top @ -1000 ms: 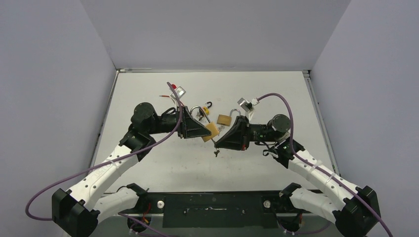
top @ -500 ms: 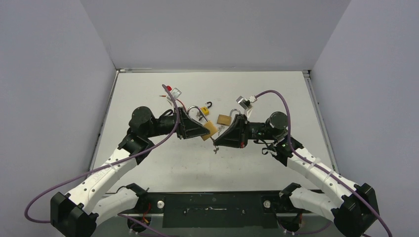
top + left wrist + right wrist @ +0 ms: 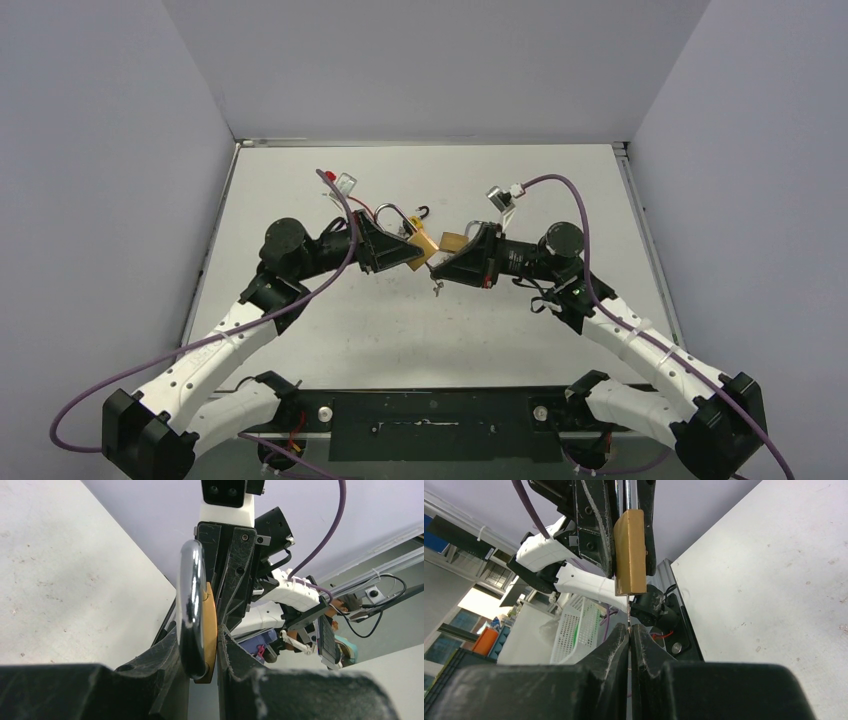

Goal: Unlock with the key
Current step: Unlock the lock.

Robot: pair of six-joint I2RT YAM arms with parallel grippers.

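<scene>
Padlock (image 3: 424, 250) of brass is hanging in the air above the middle of the table (image 3: 330, 320), between the two arms. On the left side, the left gripper (image 3: 408, 256) is pinching it by its flat sides; in the left wrist view its fingers (image 3: 165, 665) are pressing on both faces, and the shiny shackle (image 3: 191, 605) is pointing back toward this arm. The bottom of the padlock is facing to the right. There the key (image 3: 628, 611) is standing as a thin blade in one line with the padlock, and its tip is touching the bottom face. How deep it is going in, I cannot tell. On the right side, the right gripper (image 3: 629, 632) is squeezing the key, with its fingertips pressed together, just beside the padlock.
</scene>
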